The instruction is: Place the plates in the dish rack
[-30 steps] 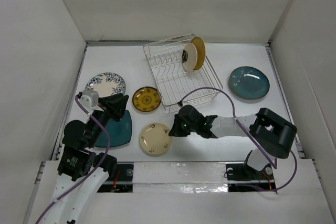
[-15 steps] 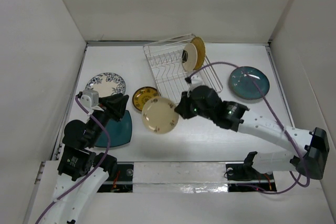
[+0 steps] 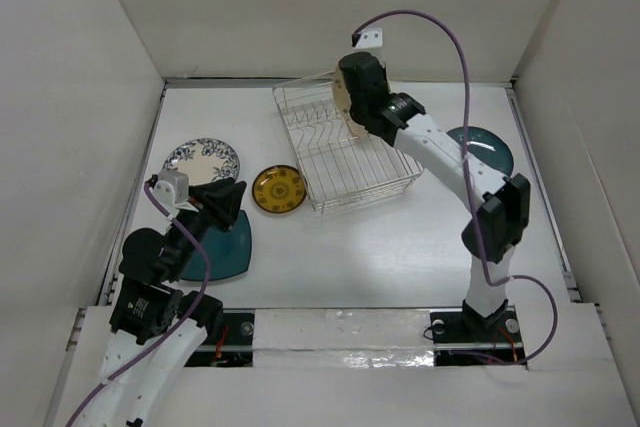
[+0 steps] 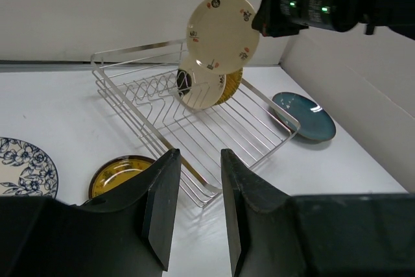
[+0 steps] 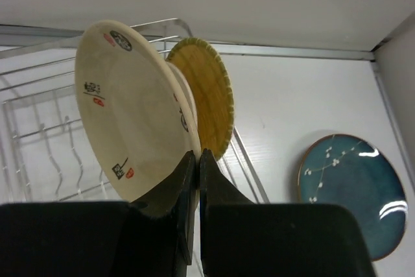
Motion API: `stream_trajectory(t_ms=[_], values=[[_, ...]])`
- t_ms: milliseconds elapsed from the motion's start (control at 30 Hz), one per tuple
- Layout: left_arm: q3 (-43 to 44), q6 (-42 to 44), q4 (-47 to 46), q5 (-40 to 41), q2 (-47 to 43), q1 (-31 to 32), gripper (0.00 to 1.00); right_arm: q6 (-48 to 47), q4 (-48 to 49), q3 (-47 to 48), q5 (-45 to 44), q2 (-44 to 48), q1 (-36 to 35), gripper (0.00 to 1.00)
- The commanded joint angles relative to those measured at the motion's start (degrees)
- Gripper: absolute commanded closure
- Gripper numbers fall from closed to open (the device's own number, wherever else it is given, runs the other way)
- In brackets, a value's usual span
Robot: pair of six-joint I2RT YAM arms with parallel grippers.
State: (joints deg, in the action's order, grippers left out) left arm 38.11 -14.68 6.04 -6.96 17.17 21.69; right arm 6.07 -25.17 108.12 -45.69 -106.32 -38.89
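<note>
My right pincer [image 5: 194, 160] is clamped on the rim of a cream plate [image 5: 130, 108], holding it on edge in the air over the far end of the dish rack [image 3: 370, 169]. I hold it upright, I'd say, because only that way will it drop between the prongs. It hangs just in front of a second cream plate [image 4: 194, 85] and a tan plate [image 5: 206, 102] already standing there; I cannot tell whether it touches them. My left pincer [image 4: 200, 160] stands apart and empty above the squarish dark teal plate [image 3: 225, 247], likely my next pick. The floral plate [image 3: 200, 159], yellow patterned plate [image 3: 277, 188] and round teal plate [image 5: 353, 192] lie flat on the table [image 3: 400, 247], not yet loaded.
</note>
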Motion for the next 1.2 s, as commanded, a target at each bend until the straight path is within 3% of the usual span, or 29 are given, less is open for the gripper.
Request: stream_trajectory(t_ms=[0, 200, 400, 1100, 1167], values=[[1.18, -0.26, -1.83, 0.28, 1.11, 0.72, 0.72, -8.52, 0.20, 9.55, -11.17, -5.46, 0.31, 1.00], [1.18, -0.18, -1.47, 0.98, 1.64, 1.25, 0.72, -13.96, 0.03, 20.27, -14.07, -15.12, 0.93, 1.00], [1.35, -0.09, -1.65, 1.07, 2.17, 1.25, 0.72, -16.79, 0.12, 24.42, -14.34, -19.62, 1.98, 1.00], [1.27, 0.00, -2.09, 0.98, 3.49, 1.25, 0.72, -12.05, -0.50, 18.71, -8.89, -27.27, 0.93, 1.00], [1.18, 0.00, -2.00, 0.90, 3.49, 1.25, 0.72, -11.17, -0.41, 18.19, -7.84, -26.40, 0.93, 0.91]])
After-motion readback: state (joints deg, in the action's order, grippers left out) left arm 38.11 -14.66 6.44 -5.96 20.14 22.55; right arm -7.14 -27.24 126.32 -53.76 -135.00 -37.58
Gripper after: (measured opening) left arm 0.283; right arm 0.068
